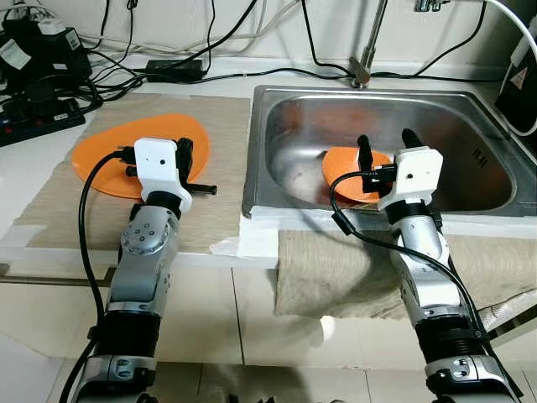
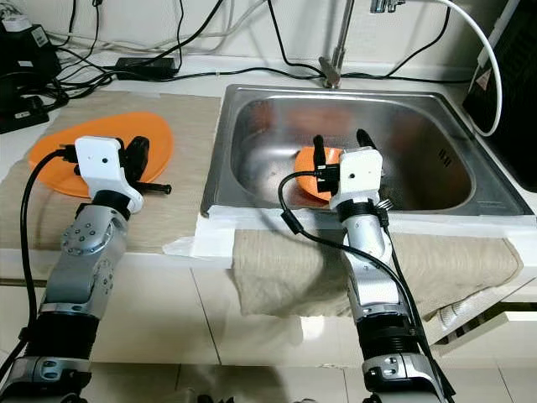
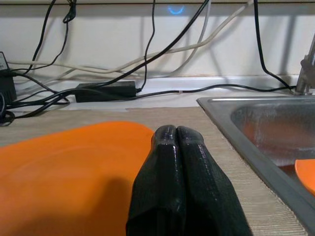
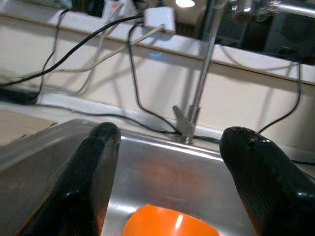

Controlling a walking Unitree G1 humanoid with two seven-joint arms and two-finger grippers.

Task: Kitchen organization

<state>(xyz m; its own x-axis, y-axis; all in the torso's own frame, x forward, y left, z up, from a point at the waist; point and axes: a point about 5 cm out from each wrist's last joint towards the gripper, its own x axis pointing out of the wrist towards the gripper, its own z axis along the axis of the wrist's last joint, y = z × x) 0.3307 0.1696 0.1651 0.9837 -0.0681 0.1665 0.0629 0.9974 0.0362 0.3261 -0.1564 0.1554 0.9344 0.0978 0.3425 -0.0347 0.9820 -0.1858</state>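
Left eye view | right gripper [image 1: 385,144] held spread above small orange plate [image 1: 351,175] in sink [image 1: 277,117] | left gripper [image 3: 177,135] closed, empty, over large orange plate [image 1: 109,151] on table | neither plate grasped yet.

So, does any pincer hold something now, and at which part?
Nothing is held. The left pincer is shut and empty over the orange plate on the mat. The right pincer is open above the orange dish in the sink.

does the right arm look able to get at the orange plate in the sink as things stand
Probably yes: the right gripper hangs open over the sink, right above the small orange plate lying in its basin, and nothing lies between them.
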